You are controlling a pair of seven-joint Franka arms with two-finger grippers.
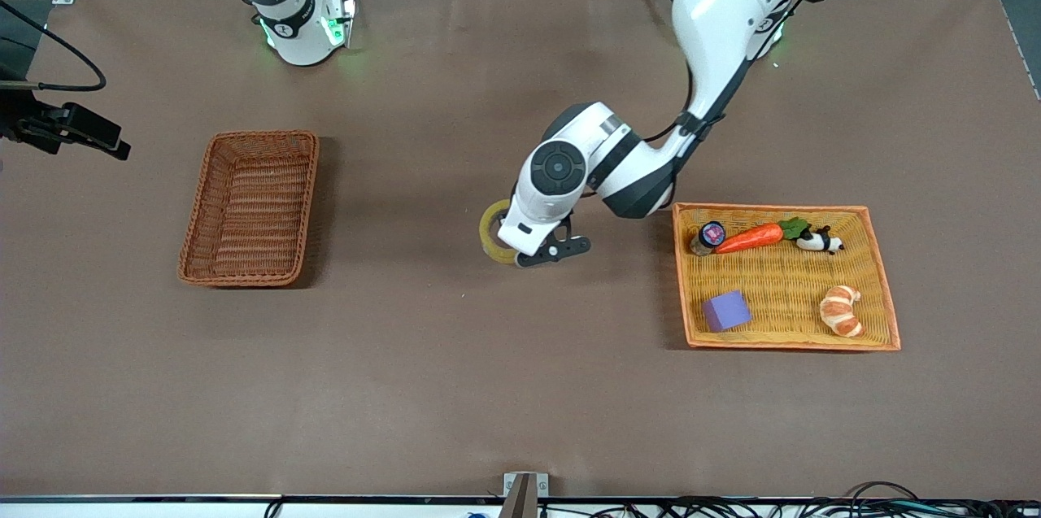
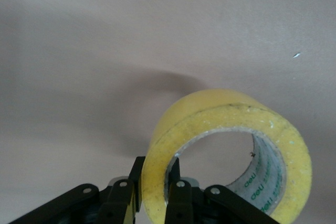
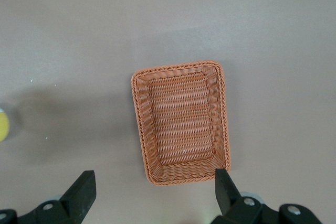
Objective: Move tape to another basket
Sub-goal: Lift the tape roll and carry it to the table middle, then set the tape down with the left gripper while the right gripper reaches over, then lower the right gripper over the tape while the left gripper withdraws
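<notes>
The tape (image 1: pixel 490 227), a yellowish ring with a grey core, is held roughly flat in my left gripper (image 1: pixel 511 248) over the bare table between the two baskets. In the left wrist view my left gripper (image 2: pixel 156 182) is shut on the tape's (image 2: pixel 231 114) wall, one finger outside (image 2: pixel 135 174) and one inside the ring. The reddish-brown wicker basket (image 1: pixel 248 280) stands toward the right arm's end and holds nothing. My right gripper (image 3: pixel 153 178) is open and empty, high over this basket (image 3: pixel 181 66).
A bright orange-yellow tray basket (image 1: pixel 781 209) toward the left arm's end holds a carrot (image 1: pixel 748 239), a panda toy (image 1: pixel 817 241), a croissant (image 1: pixel 842 311), a purple cube (image 1: pixel 726 311) and a small round jar (image 1: pixel 712 235). Brown cloth covers the table.
</notes>
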